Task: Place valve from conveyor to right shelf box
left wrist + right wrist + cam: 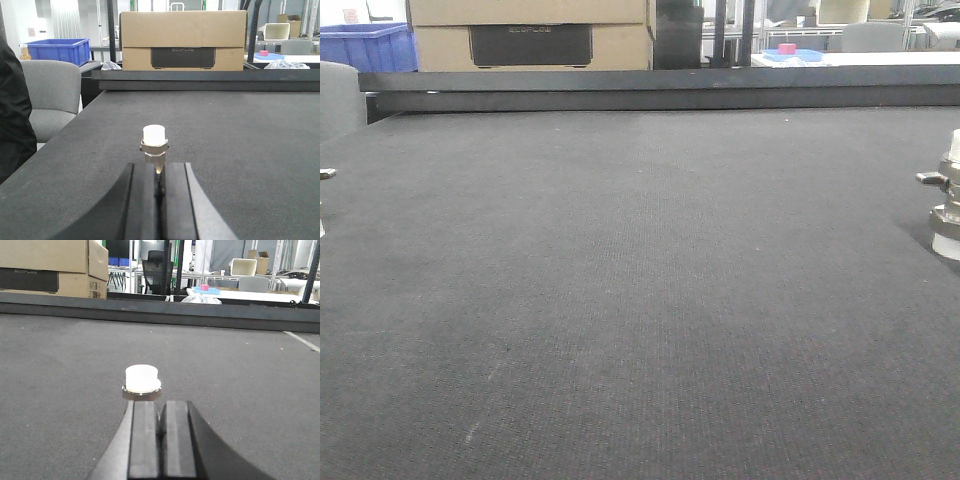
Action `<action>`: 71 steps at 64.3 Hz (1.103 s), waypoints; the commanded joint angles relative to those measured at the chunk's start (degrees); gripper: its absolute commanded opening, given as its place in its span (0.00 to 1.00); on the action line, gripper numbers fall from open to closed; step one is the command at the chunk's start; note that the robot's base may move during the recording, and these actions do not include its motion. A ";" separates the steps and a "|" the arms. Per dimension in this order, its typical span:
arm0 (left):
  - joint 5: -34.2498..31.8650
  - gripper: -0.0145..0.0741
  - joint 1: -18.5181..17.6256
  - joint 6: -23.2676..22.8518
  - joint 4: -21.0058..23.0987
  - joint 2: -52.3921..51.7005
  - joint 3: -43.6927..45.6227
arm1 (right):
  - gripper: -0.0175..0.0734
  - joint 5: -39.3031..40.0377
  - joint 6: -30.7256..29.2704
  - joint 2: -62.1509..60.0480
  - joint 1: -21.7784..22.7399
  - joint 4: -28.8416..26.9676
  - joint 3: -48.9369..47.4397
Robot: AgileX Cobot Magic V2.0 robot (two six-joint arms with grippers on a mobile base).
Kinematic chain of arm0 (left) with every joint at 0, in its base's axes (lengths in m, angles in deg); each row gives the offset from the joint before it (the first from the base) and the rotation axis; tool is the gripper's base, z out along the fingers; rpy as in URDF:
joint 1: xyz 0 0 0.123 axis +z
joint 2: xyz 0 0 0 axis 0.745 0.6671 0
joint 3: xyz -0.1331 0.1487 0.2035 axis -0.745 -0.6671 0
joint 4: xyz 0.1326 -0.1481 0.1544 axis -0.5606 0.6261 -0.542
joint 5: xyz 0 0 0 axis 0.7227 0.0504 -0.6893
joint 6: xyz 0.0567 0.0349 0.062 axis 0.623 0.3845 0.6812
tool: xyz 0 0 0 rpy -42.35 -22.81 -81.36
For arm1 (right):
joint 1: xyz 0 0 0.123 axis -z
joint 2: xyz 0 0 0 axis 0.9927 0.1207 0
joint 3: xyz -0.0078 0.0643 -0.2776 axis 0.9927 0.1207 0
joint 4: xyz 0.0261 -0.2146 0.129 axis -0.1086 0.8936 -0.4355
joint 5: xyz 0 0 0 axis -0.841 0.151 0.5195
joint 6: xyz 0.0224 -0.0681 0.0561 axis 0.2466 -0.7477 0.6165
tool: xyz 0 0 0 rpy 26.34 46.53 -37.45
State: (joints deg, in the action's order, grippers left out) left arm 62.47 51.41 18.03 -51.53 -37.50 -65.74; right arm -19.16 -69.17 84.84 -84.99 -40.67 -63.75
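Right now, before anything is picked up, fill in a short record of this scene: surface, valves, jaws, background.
surface: conveyor, dark grey woven belt
left valve: upright, white end up, just ahead of left gripper
right valve: upright, white end up, just ahead of right gripper
jaws: both pairs shut
background: cardboard box, blue crate

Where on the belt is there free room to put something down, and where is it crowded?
The whole middle of the conveyor is bare, between the valve at the right edge, a second valve at the left edge and the dark rail behind. Only those edges are occupied.
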 commanded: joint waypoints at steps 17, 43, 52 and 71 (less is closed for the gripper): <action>-1.00 0.04 0.10 -0.39 0.34 -0.27 0.14 | 0.01 1.19 0.00 -0.19 0.12 0.14 -0.08; -3.69 0.04 0.09 -0.39 0.34 -0.27 0.14 | 0.01 2.82 0.00 -0.19 0.12 0.14 -0.08; -5.56 0.04 0.09 -0.39 0.46 -0.27 0.14 | 0.01 4.66 0.00 -0.19 0.12 0.14 -0.08; -11.88 0.04 0.09 -0.39 6.34 -0.27 2.42 | 0.01 5.46 0.00 -0.19 0.12 -0.40 -5.85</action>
State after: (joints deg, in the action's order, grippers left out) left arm 51.76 51.41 18.03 -46.69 -37.50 -65.52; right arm -13.81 -69.17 84.84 -84.99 -40.81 -65.70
